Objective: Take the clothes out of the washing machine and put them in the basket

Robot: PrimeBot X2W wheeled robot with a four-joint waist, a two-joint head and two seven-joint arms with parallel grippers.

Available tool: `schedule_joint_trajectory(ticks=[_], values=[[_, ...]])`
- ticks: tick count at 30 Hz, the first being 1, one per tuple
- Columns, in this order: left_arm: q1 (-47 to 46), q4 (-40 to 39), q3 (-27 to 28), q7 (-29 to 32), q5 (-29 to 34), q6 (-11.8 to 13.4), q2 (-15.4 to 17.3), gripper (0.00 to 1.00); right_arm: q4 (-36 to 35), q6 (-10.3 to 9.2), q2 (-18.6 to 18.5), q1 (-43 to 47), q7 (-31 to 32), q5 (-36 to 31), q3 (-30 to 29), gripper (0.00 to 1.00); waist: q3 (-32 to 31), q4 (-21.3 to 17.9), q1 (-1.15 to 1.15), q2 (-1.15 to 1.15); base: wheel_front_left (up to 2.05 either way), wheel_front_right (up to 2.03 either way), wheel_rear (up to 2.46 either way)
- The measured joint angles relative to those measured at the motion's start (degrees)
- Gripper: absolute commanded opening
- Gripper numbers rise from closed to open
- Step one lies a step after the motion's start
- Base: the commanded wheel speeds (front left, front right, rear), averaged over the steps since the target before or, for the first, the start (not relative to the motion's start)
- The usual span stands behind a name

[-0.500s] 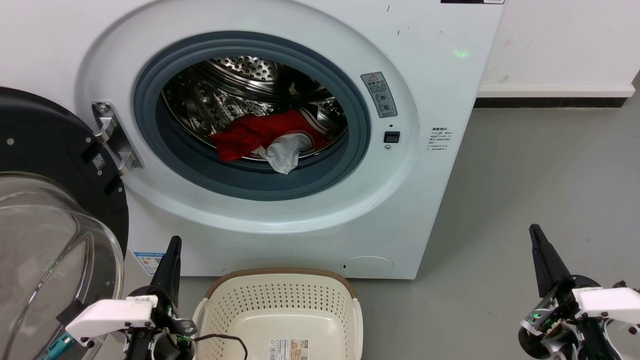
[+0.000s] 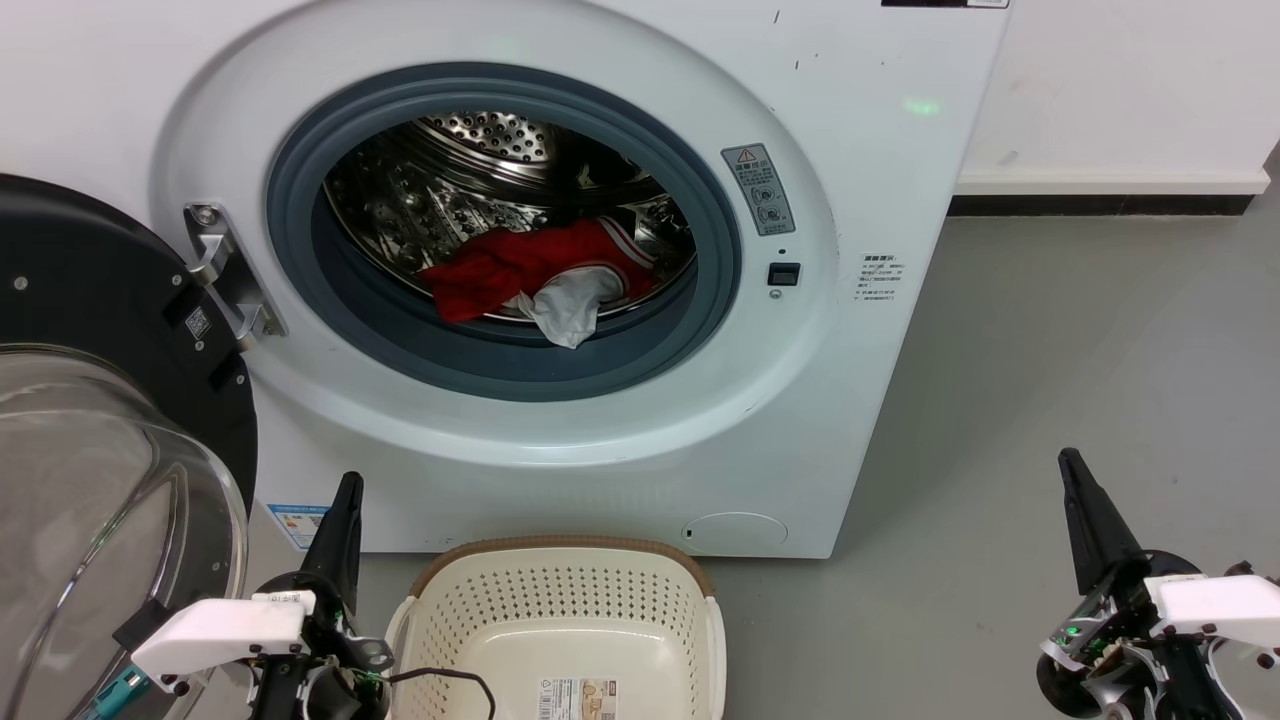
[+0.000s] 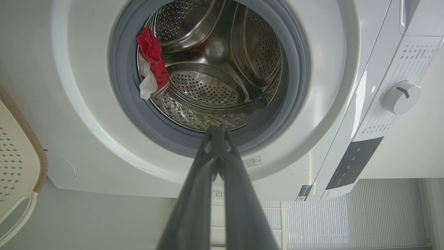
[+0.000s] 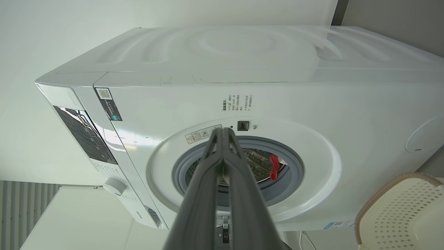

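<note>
Head view: clothes (image 2: 520, 265), red with a white piece, lie at the front lip of the drum (image 2: 470, 150) in the washing machine (image 2: 880, 160). Door (image 2: 90, 260) stands open at left. Basket (image 2: 560, 548) sits on the floor (image 2: 1050, 350) below the opening. Left jaws pressed tip to tip, just beside the basket's left rim. Right jaws likewise closed, low right, well apart from it.

We saw the washing machine (image 2: 880, 150) mouth wide open at the upper centre of the head view, with only the clothes (image 2: 540, 275) heaped on its lower lip. The door (image 2: 100, 270), swung out at the left edge, crowded that side; the basket (image 2: 560, 600) blocked the bottom centre; open floor (image 2: 1050, 380) lay at right
</note>
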Motion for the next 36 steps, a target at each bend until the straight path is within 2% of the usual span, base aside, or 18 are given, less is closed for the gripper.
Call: schedule_joint_trajectory(ticks=[2, 3, 12, 19, 36], values=[[0.0, 0.0, 0.0, 0.0, 0.0, 0.0, -0.01, 0.0, 0.0, 0.0, 0.0, 0.0, 0.0, 0.0, 0.0, 0.0, 0.0, 0.0, 0.0, 0.0, 0.0, 0.0, 0.0], [0.0, 0.0, 0.0, 0.0, 0.0, 0.0, -0.01, 1.0, 0.0, 0.0, 0.0, 0.0, 0.0, 0.0, 0.0, 1.0, 0.0, 0.0, 0.0, 0.0, 0.0, 0.0, 0.0], [1.14, 1.11, -2.22, -1.81, 1.19, 0.01, -0.18, 1.0, 0.07, -0.01, 0.11, 1.77, -1.71, -0.26, 0.41, 1.0, 0.06, -0.07, 0.0, 0.0, 0.0, 0.0, 0.0], [0.42, -0.38, -2.97, -3.72, 5.79, 0.01, -0.19, 1.0, -1.42, -0.01, 0.16, 2.05, -3.67, -4.13, 0.38, 1.0, 0.1, -0.11, 0.0, 0.0, 0.0, 0.0, 0.0], [-0.38, -4.3, -5.34, -7.78, 24.43, 0.01, -0.18, 1.0, -6.44, -0.01, 0.23, 3.19, -7.76, -25.41, 1.85, 1.0, 0.13, -0.37, 0.0, 0.0, 0.0, 0.0, 0.0]])
